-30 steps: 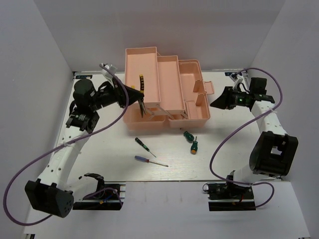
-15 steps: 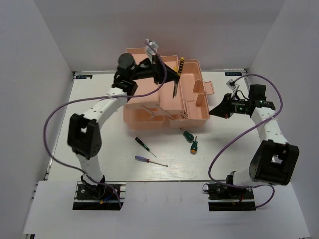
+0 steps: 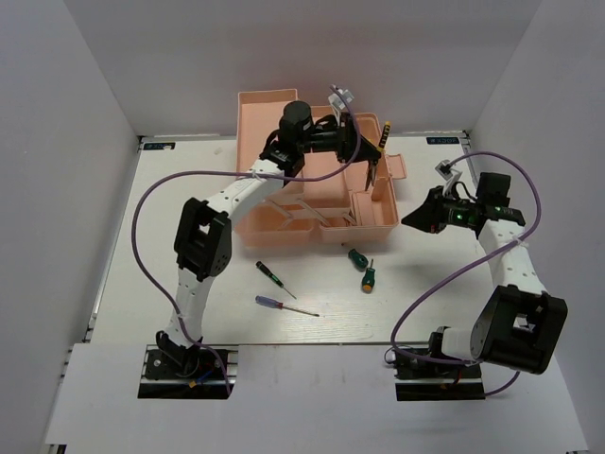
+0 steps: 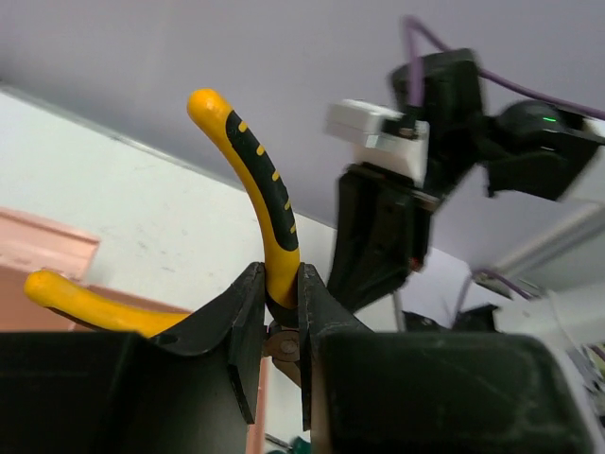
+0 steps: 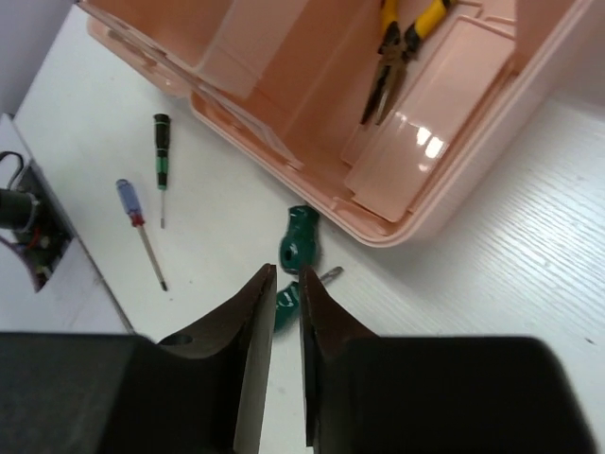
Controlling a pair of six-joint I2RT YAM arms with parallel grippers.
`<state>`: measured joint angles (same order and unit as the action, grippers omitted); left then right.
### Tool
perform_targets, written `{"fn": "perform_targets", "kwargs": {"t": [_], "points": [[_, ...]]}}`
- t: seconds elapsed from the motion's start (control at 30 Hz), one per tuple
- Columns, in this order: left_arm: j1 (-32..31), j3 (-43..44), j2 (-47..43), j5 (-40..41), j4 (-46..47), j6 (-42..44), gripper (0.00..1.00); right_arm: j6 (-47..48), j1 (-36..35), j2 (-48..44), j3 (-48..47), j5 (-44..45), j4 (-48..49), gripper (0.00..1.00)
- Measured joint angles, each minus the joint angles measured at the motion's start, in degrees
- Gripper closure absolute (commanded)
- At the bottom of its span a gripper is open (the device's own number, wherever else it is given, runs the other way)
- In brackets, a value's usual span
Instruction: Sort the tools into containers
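The toolbox (image 5: pixel 416 142) is salmon-pink plastic, smooth and slightly see-through, glossy enough to catch bright glints on its flat panel. The white tabletop (image 5: pixel 529 218) looks matt, with a fine wood-like grain. The pliers (image 4: pixel 269 203) have rubbery-looking yellow-and-black grips and a dull metal pivot. The left gripper (image 4: pixel 280 279) has matt black plastic fingers (image 4: pixel 232 326). The stubby screwdriver (image 5: pixel 299 241) has a shiny green plastic handle.

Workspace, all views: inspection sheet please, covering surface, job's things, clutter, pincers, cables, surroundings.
Surface: white table.
Job's things: pink toolbox open; on the table, black-green screwdriver, blue-red screwdriver, two stubby green screwdrivers; pliers held.
Clutter: nothing seen.
Pincers: left pincer shut on pliers above the toolbox; right pincer slightly open, empty.
Cables: purple cables loop along both arms.
Surroundings: white walls.
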<state>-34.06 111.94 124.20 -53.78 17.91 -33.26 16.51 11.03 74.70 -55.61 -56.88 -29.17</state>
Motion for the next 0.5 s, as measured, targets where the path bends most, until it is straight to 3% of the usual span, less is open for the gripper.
{"fn": "perform_targets", "kwargs": {"t": [0.13, 0.33, 0.5], "points": [[-1.2, 3.1, 1.5, 7.4, -9.7, 6.6, 0.87, -1.4, 1.5, -0.9, 0.8, 1.6, 1.5, 0.70], [-2.2, 11.4, 5.6, 16.8, -24.2, 14.0, 0.81, -3.0, 2.9, -1.2, 1.1, 1.9, 3.0, 0.68], [-2.4, 14.2, 9.0, 20.5, -29.9, 16.4, 0.72, -4.1, 3.9, -1.2, 1.1, 1.6, 3.8, 0.62]]}}
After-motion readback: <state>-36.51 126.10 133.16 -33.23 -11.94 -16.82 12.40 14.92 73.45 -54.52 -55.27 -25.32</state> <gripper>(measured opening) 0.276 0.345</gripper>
